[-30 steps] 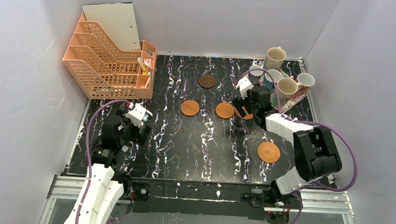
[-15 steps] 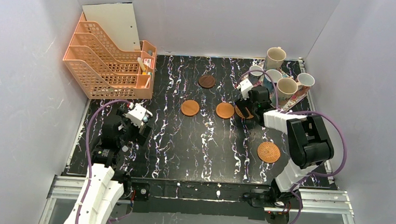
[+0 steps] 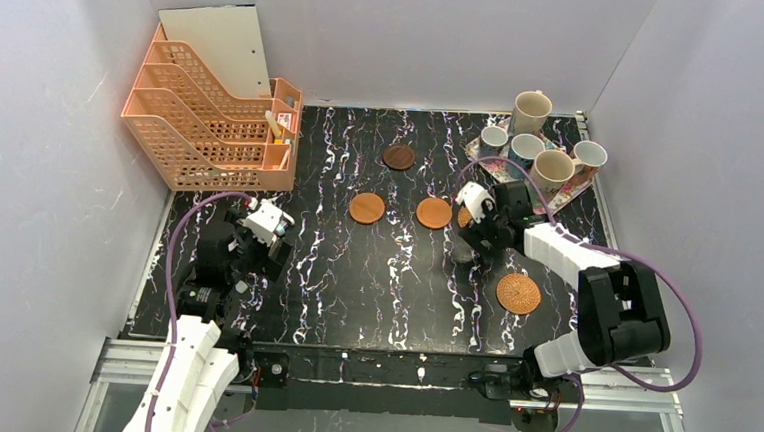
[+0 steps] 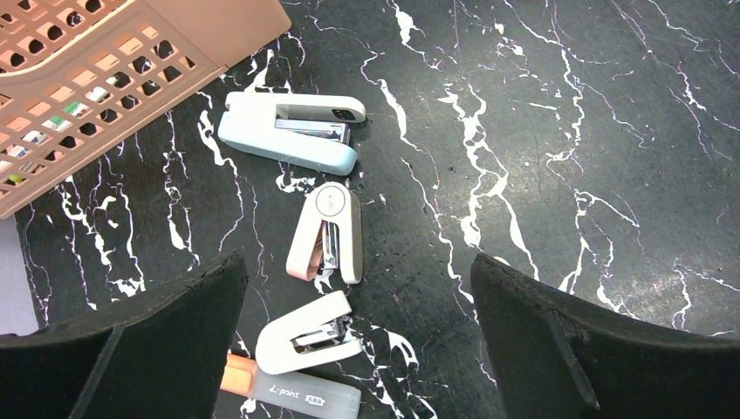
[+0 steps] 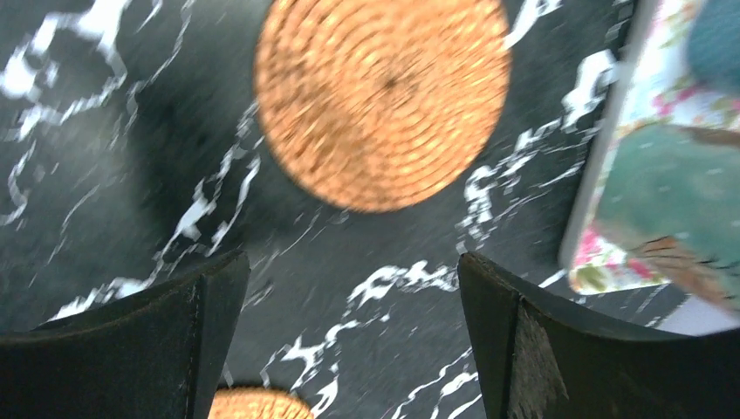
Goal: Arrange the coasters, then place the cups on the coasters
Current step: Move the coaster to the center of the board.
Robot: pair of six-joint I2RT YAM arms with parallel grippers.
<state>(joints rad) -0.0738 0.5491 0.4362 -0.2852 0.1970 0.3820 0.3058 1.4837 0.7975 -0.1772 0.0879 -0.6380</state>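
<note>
Two grippers, both empty. Your left gripper (image 4: pixel 356 275) hangs fingers apart over three small staplers (image 4: pixel 325 234) beside the peach plastic mesh file rack (image 3: pixel 209 115). One dark brown round wooden coaster (image 3: pixel 398 157) and two mid-brown round wooden coasters (image 3: pixel 366 208) lie mid-table. Your right gripper (image 5: pixel 349 262), jaws wide, hovers over one woven orange wicker coaster (image 5: pixel 382 100), just beside the rectangular floral tray (image 5: pixel 602 157) carrying all five handled ceramic mugs (image 3: pixel 553 169). The second wicker coaster (image 3: pixel 518 294) lies nearer the arm bases. Risk: the flat disc gives fingers little to pinch, so it may skid against the tray edge, or the wrist may clip a mug. Top view hides most of that coaster under the arm. Wrist view is blurred, mugs cropped, and an orange sliver (image 5: pixel 257 403) at its bottom edge is the second wicker coaster.
</note>
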